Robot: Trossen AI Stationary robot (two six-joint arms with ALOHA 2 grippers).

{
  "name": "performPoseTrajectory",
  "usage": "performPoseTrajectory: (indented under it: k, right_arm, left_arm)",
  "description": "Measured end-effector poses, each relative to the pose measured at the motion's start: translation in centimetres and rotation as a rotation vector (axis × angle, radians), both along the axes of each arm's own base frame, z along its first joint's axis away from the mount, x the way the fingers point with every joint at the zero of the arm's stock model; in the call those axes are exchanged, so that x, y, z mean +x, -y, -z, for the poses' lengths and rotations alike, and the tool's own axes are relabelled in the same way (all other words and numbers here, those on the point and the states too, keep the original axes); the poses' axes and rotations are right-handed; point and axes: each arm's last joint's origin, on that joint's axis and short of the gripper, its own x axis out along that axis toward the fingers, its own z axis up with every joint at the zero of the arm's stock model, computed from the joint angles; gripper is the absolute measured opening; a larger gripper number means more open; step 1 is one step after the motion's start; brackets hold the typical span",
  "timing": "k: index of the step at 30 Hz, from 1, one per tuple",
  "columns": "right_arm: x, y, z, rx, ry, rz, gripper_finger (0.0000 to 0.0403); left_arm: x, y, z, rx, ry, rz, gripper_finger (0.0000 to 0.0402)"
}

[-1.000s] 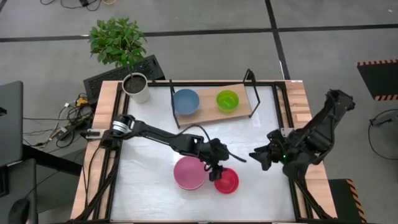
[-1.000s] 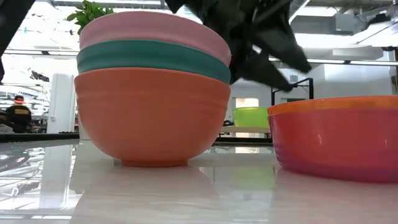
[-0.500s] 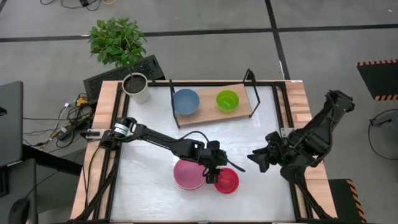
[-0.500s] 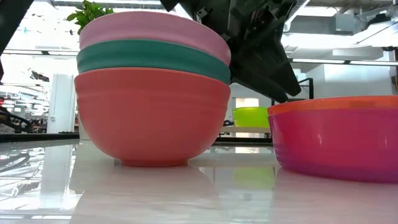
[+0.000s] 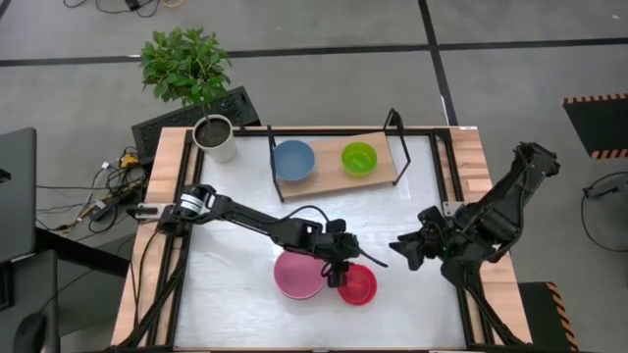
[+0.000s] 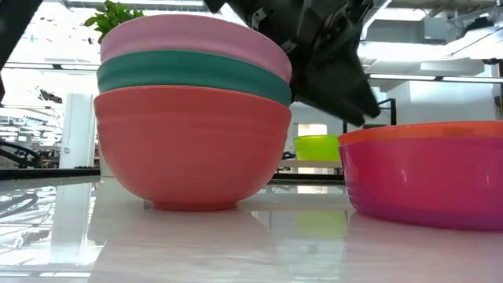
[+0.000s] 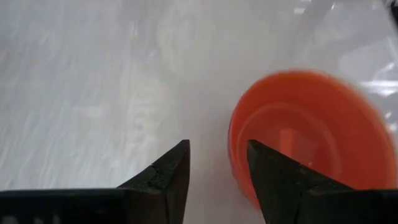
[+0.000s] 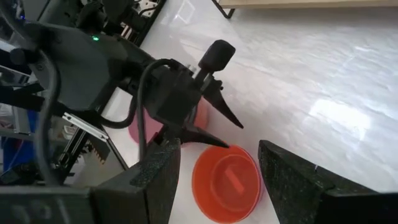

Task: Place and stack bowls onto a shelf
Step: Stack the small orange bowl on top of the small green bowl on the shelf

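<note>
The left pincer [image 5: 340, 276] straddles the red bowl's [image 5: 359, 285] rim, fingers apart, not clenched; beside that bowl, the right pincer [image 5: 404, 247] hangs released.

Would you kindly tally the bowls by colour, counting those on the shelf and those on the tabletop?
Blue bowl, on the shelf: 1
Green bowl, on the shelf: 1
Pink bowl, top of the stack: 1
Teal bowl, middle of the stack: 1
Salmon bowl, bottom of the stack: 1
Red bowl, inside the magenta bowl: 1
Magenta bowl, on the tabletop: 1
Total: 7
</note>
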Motion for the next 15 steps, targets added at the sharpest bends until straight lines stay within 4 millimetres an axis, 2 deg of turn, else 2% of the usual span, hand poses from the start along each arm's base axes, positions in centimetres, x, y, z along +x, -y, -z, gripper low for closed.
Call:
performPoseTrajectory:
  k: [11, 15]
  right_arm:
    - [-0.3, -0.3, 0.1, -0.028, -0.011, -0.033, 0.0242]
    - [0.0, -0.6, 0.5, -0.036, -0.024, -0.03, 0.0242]
  left_arm:
    - [0.0, -0.1, -0.3, -0.048, 0.009, -0.044, 0.0171]
    - [-0.5, -0.5, -1.5, -0.06, 0.005, -0.044, 0.0172]
